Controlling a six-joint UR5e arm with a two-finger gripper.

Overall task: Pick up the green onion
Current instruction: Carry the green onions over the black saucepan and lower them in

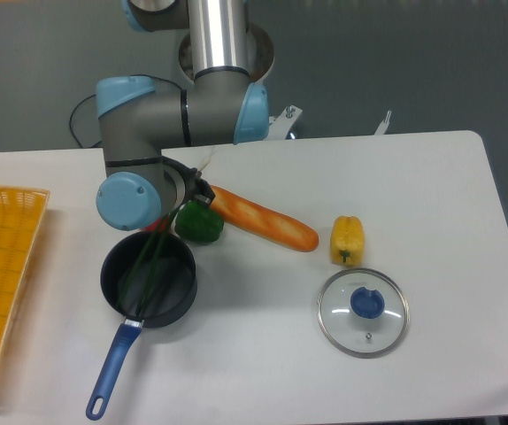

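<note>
The green onion [152, 261] hangs with its thin dark stalks slanting down into the dark saucepan [150, 281], their lower ends inside the pot and their upper part running up behind my wrist. Its pale end [205, 159] pokes out just past my wrist, near the baguette's top. My pincer [186, 188] is mostly hidden behind my own blue-capped joint, so I cannot tell how its fingers stand, though the onion seems carried there. The saucepan has a blue handle [112, 367] pointing toward the near edge of the white surface [263, 354]. Just beside the pot lies a green bell pepper [200, 223], with the orange baguette [261, 219] touching it. Farther off are a yellow bell pepper [346, 239], a glass lid [363, 311] and an orange basket [2, 266].
</note>
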